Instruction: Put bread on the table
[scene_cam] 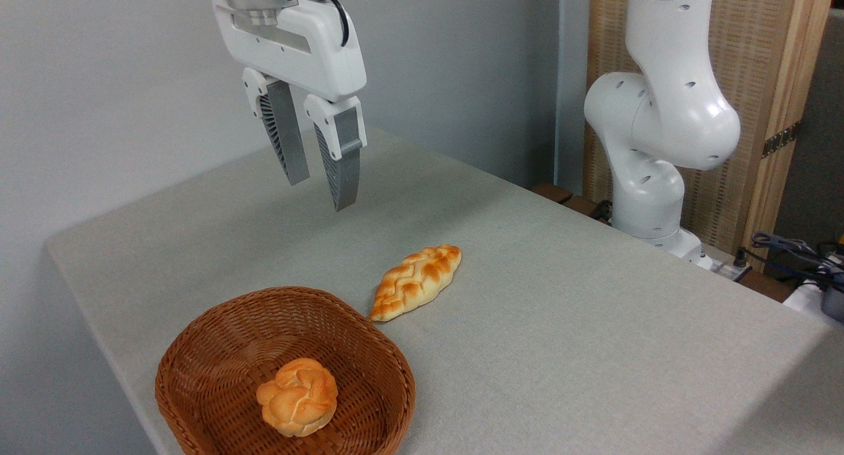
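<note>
Fixed camera view of a large rectangular table [593, 323] covered in plain light grey-beige cloth, set against a pale grey wall. The white two-finger gripper [321, 192] of the arm hangs well above the far part of the table, its ribbed grey fingers [285, 135] pointing downward and tilted slightly; the jaws stand wide apart and hold nothing. A black cable runs along the top of the gripper housing. The small round golden-orange bun with a knotted, twisted top [298, 397] lies inside the brown woven wicker basket [217, 336], resting on the basket floor toward its near right side. The basket sits at the near left corner of the table. A long, pointed braided loaf [415, 281], golden with darker browned patches, lies directly on the cloth just beyond the basket's right rim, one tip almost touching the rim, though contact cannot be confirmed. The white jointed arm body [659, 112] rises from beyond the table's far right edge, in front of a wooden-framed woven panel [752, 99]. Dark cables [791, 250] lie at the right margin.
</note>
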Motion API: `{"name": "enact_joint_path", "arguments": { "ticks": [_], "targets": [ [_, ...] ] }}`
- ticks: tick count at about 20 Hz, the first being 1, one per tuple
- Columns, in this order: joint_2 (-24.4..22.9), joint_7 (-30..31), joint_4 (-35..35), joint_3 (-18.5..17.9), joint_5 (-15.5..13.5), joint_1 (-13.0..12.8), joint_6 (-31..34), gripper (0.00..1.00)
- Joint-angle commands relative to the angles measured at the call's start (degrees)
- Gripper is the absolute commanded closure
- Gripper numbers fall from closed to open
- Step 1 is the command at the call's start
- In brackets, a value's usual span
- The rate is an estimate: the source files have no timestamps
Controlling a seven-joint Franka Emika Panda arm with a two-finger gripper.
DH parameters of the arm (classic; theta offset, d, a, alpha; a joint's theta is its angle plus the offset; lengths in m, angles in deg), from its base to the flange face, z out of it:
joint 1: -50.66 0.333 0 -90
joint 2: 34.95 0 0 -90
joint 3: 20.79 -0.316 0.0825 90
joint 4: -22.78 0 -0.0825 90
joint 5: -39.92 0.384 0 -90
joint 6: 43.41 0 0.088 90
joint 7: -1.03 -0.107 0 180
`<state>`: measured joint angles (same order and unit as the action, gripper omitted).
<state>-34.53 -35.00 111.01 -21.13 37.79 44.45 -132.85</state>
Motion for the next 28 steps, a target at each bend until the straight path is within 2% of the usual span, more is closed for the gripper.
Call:
{"name": "enact_joint_path", "arguments": {
  "ticks": [1, 11, 13, 17, 22, 26, 27, 28],
  "targets": [
    [0.11, -1.41, -1.13, -0.45, -0.86, 0.23, 2.42, 0.00],
    [-0.06, -1.50, -1.13, -0.45, -1.04, 0.23, 2.34, 0.00],
    [-0.24, -1.85, -0.69, -1.93, -1.47, -0.12, 1.29, 0.00],
    [-0.15, -2.03, 0.63, -3.27, -2.44, -0.38, -6.08, 0.00],
    [0.64, -2.03, 7.12, -4.32, -1.74, -0.38, -19.44, 0.00],
    [4.06, -2.12, 9.85, -4.58, -1.39, -0.38, -23.06, 0.00],
    [4.94, -2.12, 10.21, -4.58, -0.43, -0.47, -23.41, 0.00],
    [6.16, -2.12, 10.30, -4.58, 1.93, -0.56, -23.42, 0.00]
  ]
}}
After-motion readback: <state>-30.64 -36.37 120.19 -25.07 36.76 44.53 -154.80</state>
